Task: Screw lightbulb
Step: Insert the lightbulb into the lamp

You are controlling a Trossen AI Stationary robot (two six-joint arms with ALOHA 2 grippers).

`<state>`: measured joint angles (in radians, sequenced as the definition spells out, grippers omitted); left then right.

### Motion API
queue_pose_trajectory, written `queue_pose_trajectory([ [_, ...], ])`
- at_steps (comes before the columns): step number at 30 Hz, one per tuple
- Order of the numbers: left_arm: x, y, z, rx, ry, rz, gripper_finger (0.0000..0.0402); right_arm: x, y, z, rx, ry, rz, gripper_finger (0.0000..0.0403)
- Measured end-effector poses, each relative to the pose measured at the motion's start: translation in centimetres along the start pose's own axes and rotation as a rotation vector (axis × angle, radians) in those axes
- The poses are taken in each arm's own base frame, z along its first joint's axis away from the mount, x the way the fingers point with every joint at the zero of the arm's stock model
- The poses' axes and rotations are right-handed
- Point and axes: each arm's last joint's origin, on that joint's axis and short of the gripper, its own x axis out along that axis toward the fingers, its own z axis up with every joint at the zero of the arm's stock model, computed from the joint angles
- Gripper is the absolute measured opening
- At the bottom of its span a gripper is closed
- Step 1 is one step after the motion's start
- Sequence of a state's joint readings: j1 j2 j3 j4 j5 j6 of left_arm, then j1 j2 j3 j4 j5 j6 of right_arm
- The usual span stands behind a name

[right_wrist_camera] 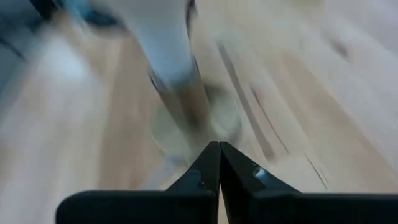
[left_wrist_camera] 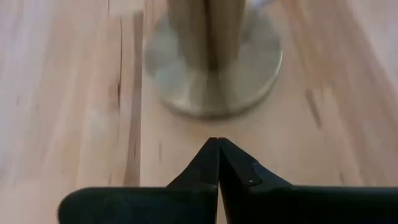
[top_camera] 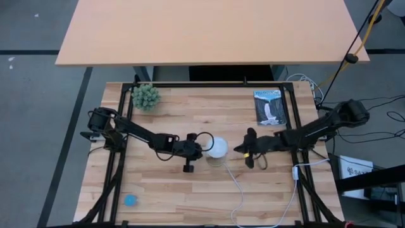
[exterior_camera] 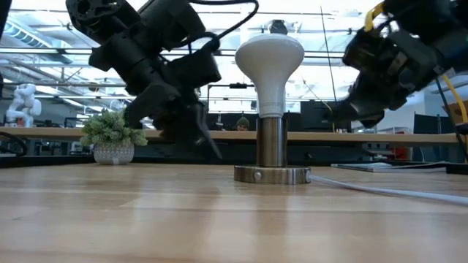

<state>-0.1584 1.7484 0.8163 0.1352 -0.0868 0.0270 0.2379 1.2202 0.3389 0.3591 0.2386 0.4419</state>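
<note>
The lightbulb [exterior_camera: 269,64], smooth, white and mushroom-shaped, stands upright in a shiny metal socket [exterior_camera: 271,150] mid-table, while the left gripper [left_wrist_camera: 217,144] just left and the right gripper [right_wrist_camera: 219,147] just right both have fingers pressed together, holding nothing.

high overhead | low table-level – wrists close – all share lamp base

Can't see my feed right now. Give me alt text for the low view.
A white frosted lightbulb stands upright in a metal socket post on a round base on the wooden table. Left gripper and right gripper flank it, touching nothing.
</note>
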Motion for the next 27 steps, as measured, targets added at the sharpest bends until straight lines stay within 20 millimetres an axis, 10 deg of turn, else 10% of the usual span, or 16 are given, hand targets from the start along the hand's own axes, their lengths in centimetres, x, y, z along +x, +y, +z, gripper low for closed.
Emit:
queue_pose_trajectory([
  [12,-4.0,2.0,-2.7,-0.162,-0.442,-0.003,0.0001,0.1,-0.7,-0.9,-0.056,-0.221,0.031,0.0],
  [27,-0.1,1.5,1.1,-0.004,-0.467,-0.082,0.0,1.1,-1.6,0.3,-0.021,-0.213,0.089,0.0],
])
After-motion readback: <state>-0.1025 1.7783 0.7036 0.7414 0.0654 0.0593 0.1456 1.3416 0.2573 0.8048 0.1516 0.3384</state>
